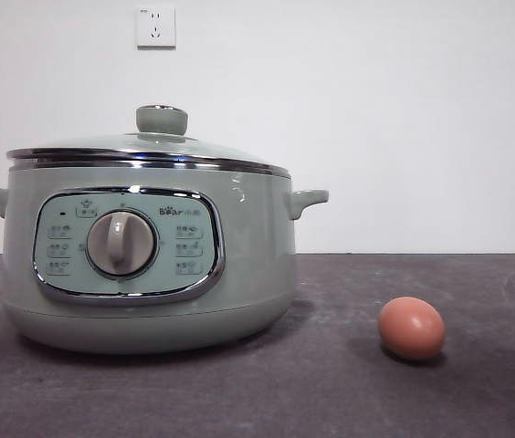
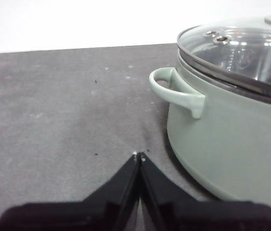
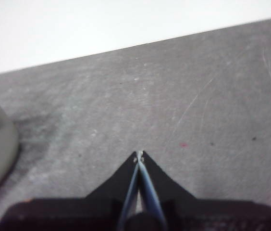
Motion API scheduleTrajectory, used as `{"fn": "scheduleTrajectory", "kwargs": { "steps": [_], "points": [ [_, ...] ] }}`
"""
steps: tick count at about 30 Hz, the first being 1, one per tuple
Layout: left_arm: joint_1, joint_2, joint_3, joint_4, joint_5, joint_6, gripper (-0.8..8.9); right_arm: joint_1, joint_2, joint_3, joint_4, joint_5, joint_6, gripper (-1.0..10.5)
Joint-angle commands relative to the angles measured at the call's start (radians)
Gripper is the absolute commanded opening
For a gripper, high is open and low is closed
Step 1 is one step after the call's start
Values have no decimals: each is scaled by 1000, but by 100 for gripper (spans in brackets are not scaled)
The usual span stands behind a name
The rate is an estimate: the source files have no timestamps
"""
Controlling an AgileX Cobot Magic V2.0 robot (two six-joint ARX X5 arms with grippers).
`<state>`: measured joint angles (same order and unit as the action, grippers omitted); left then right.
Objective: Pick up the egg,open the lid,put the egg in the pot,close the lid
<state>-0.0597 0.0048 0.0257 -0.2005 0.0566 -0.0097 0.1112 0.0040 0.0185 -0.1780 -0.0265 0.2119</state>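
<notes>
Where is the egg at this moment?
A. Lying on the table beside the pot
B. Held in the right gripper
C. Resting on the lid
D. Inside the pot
A: the egg lies on the dark table beside the pot, whose lid is on.

Front view low, level, close on pot [image 1: 148, 265]; both wrist views look down, sharing pot.

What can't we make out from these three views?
- Egg: front view only; outside both wrist views.
- Pot interior: lid glare in the left wrist view.
- Panel labels: too small.
- Left tool and right tool: absent from front view.
</notes>
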Motion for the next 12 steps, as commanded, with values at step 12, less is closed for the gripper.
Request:
{"fn": "scheduleTrajectory", "kwargs": {
  "steps": [12],
  "points": [
    [2, -3, -4, 0, 80, -338, -3, 0, -2, 6, -5, -59, 312, -2]
  ]
}}
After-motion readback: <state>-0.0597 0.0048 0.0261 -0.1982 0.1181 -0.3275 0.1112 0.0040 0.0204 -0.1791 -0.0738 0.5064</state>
